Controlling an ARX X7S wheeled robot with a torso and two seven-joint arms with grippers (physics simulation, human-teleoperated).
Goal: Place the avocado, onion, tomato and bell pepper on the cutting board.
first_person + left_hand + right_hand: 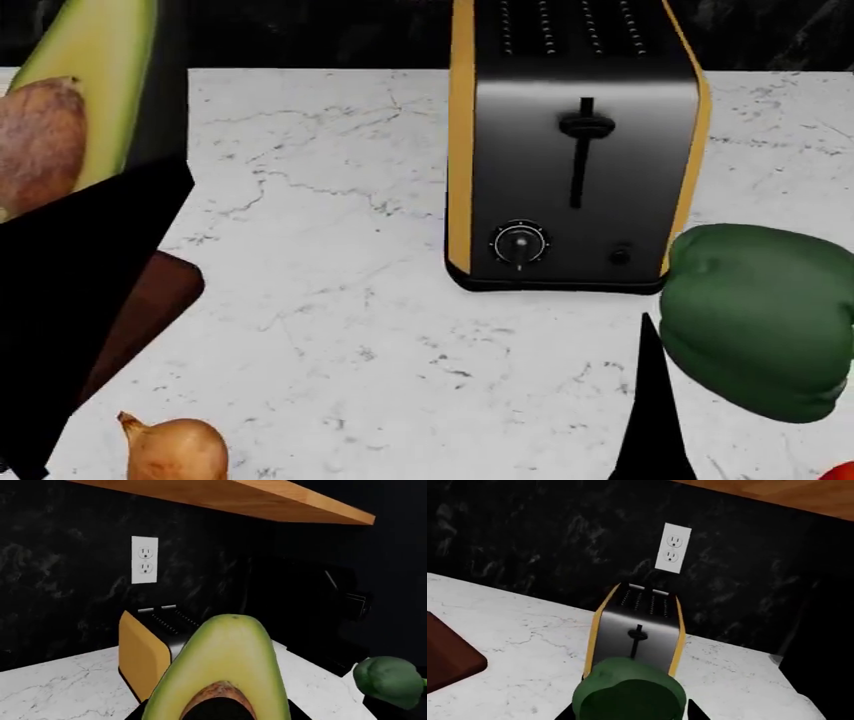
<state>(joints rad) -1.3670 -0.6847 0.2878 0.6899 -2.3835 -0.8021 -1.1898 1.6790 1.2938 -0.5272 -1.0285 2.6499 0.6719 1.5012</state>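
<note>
Black-and-yellow toaster [577,150] – white veined marble counter [347,330]

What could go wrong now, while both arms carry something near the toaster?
1. The bell pepper in the right tool hangs close beside the toaster; a swing toward the cutting board might knock it.
2. The avocado in the left tool and its arm hide most of the board in the head view, so placement may be misjudged.
3. The onion lies near the board's edge; a low pass could bump it away.
</note>
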